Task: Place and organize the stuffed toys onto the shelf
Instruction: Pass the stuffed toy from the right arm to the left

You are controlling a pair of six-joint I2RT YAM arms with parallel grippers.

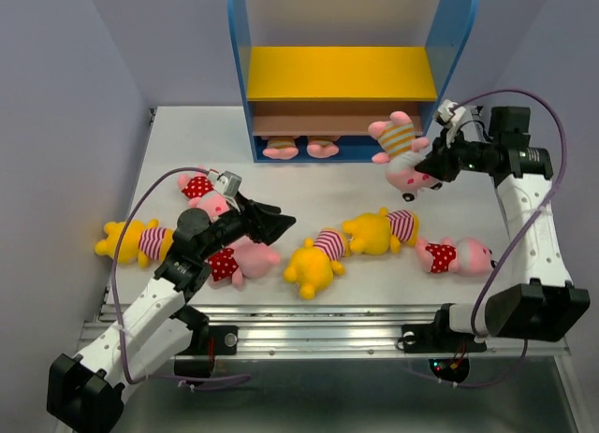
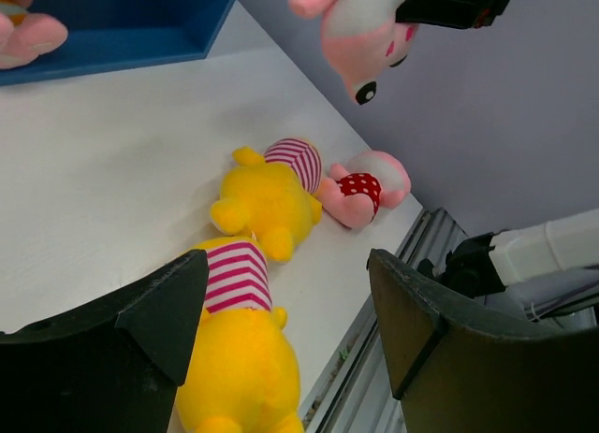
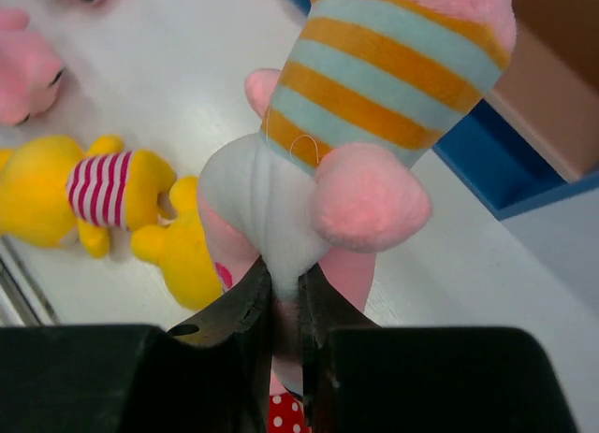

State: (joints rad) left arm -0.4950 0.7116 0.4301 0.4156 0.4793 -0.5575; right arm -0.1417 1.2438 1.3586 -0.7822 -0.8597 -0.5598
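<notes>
The right claw [image 3: 285, 288] pinches a striped-shirt pig [image 3: 374, 68] aloft before the shelf [image 1: 454, 40]; the left claw [image 1: 277, 223] hangs spread over the worktop [image 1: 318, 185].

Yellow board [image 1: 342, 73] open; pink toys [image 1: 281, 151] below

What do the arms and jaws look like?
The left arm and right arm match: white link shells, black joint housings, black bases. A purple cable loops along each. The jaws are matte black, wedge-shaped plastic.

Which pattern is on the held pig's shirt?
The pig's shirt has orange and pale blue stripes; the right wrist view shows it best.
</notes>
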